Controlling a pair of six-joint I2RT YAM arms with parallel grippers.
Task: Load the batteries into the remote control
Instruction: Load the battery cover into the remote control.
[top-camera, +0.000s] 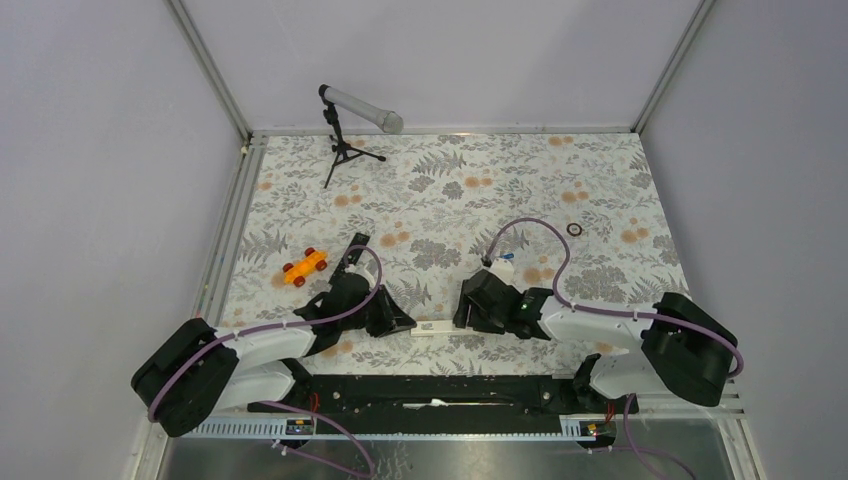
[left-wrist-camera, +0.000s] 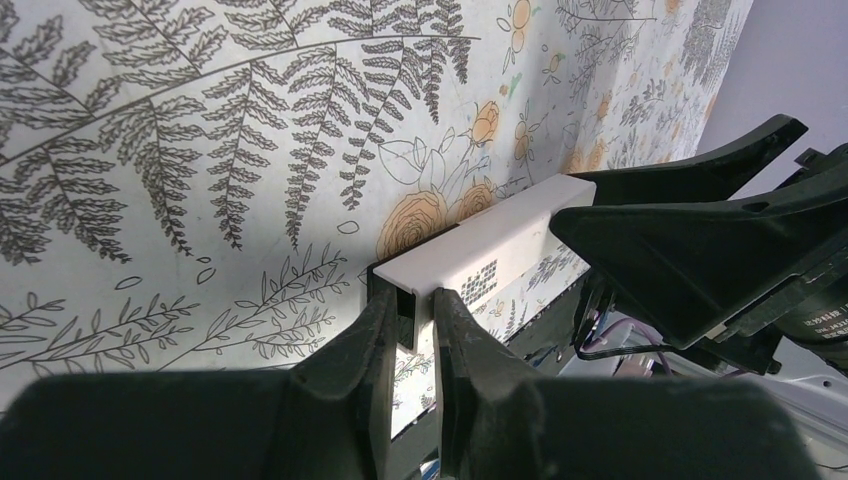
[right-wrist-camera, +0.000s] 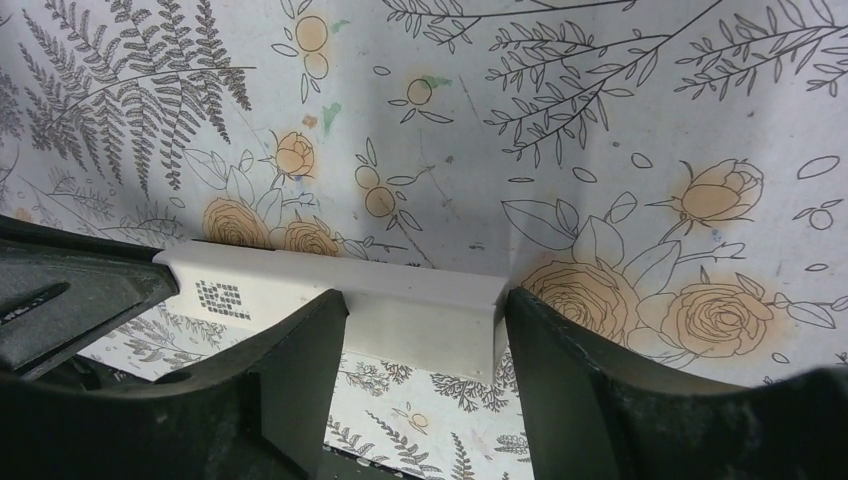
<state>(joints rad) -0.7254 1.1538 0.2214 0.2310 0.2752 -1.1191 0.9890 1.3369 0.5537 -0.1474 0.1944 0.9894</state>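
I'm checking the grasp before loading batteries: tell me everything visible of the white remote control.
The slim white plastic remote control is a long, straight-edged bar with a small black square code printed on one side. Its end in the left wrist view looks hollow, like an open channel. It sits level near the front edge of the floral-clothed table. The left hand is clamped on one end; the right hand straddles the other, contact unclear.

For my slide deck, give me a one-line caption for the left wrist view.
Left gripper pinches one end of the white remote; the right gripper flanks the other end.
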